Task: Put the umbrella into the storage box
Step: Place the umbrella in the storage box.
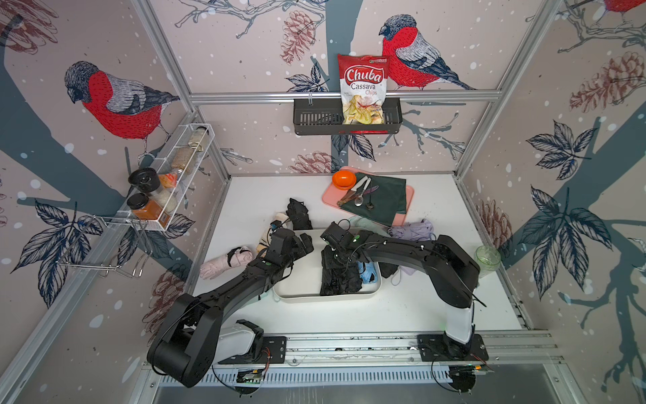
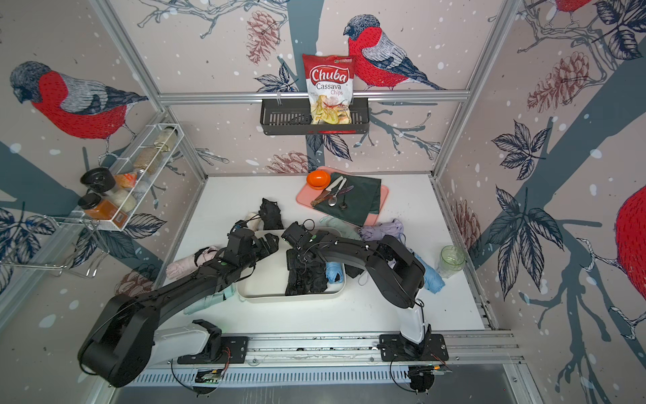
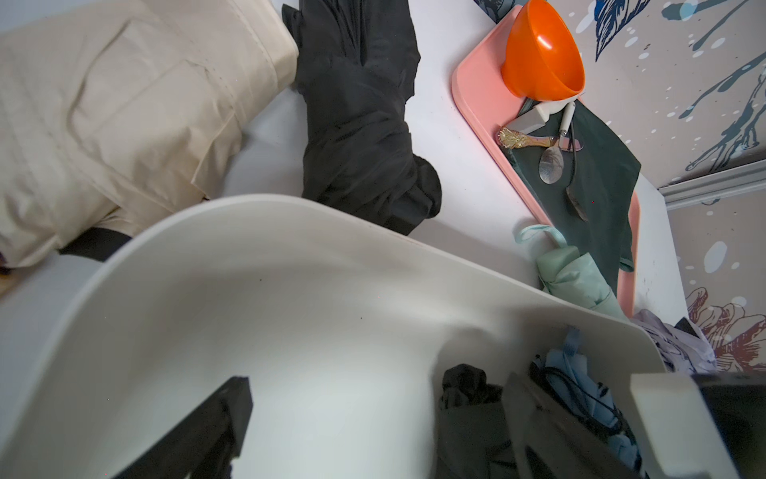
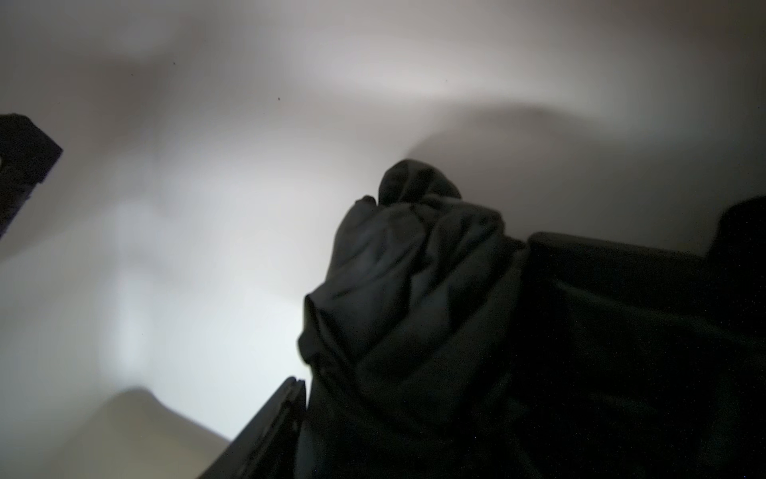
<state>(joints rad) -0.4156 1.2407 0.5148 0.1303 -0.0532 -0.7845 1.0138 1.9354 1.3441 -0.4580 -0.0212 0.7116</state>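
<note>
The cream-white storage box (image 1: pixel 297 290) sits mid-table. A folded black umbrella (image 1: pixel 339 276) lies in it beside a blue umbrella (image 1: pixel 368 273). My right gripper (image 1: pixel 331 252) hangs low over the black umbrella's far end. In the right wrist view one finger (image 4: pixel 269 427) lies against the dark cloth (image 4: pixel 414 290); the other finger is lost in the dark. My left gripper (image 1: pixel 304 242) is open and empty over the box's far left corner (image 3: pixel 290 257), fingertips (image 3: pixel 238 398) wide apart.
Other folded umbrellas lie around the box: pink (image 1: pixel 223 262), cream (image 3: pixel 124 116), black (image 1: pixel 299 213), mint (image 1: pixel 363 222), lilac (image 1: pixel 412 229), light blue (image 2: pixel 428 276). Behind is a pink tray (image 1: pixel 409 196) with an orange bowl (image 1: pixel 343 179). A green jar (image 1: pixel 487 259) stands right.
</note>
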